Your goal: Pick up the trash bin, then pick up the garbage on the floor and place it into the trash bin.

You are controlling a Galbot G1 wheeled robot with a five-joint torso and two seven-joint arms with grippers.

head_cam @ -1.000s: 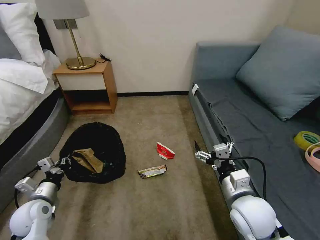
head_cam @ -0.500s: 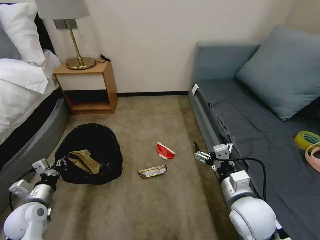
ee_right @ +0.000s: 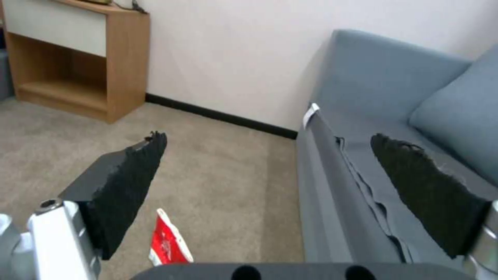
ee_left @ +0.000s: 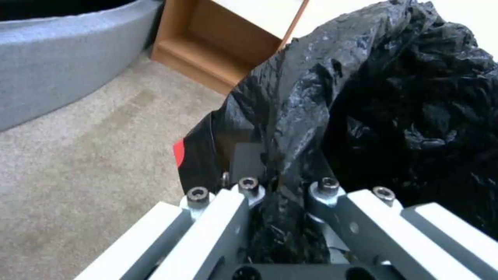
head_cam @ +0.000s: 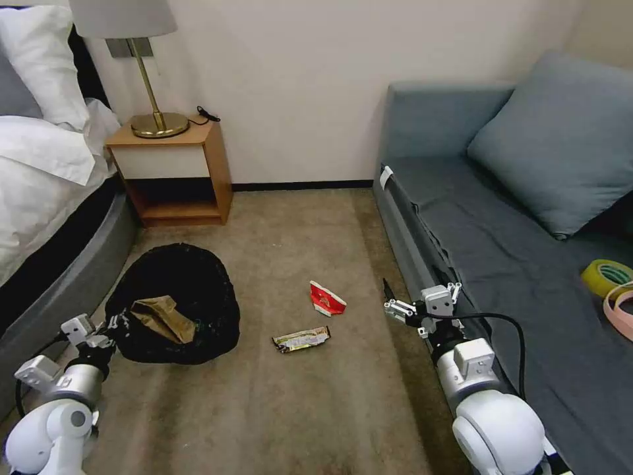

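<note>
Holding the trash bin (head_cam: 175,303) by its crinkled black liner at lower left of the head view, our left gripper (head_cam: 112,324) has its jaws clenched on a fold of the bag at the near rim, so we judge the bin pickup done and the garbage collecting underway. A brown paper bag (head_cam: 161,316) already lies inside. Our right gripper (head_cam: 395,300) hovers at centre right beside the sofa (head_cam: 501,264), jaws spread and empty. Next we would need to lower it to the red-white carton (head_cam: 326,298) or the snack wrapper (head_cam: 302,339), both flat on the beige carpet (head_cam: 297,409) mid-frame. A bedside table (head_cam: 175,171) stands at upper left.
</note>
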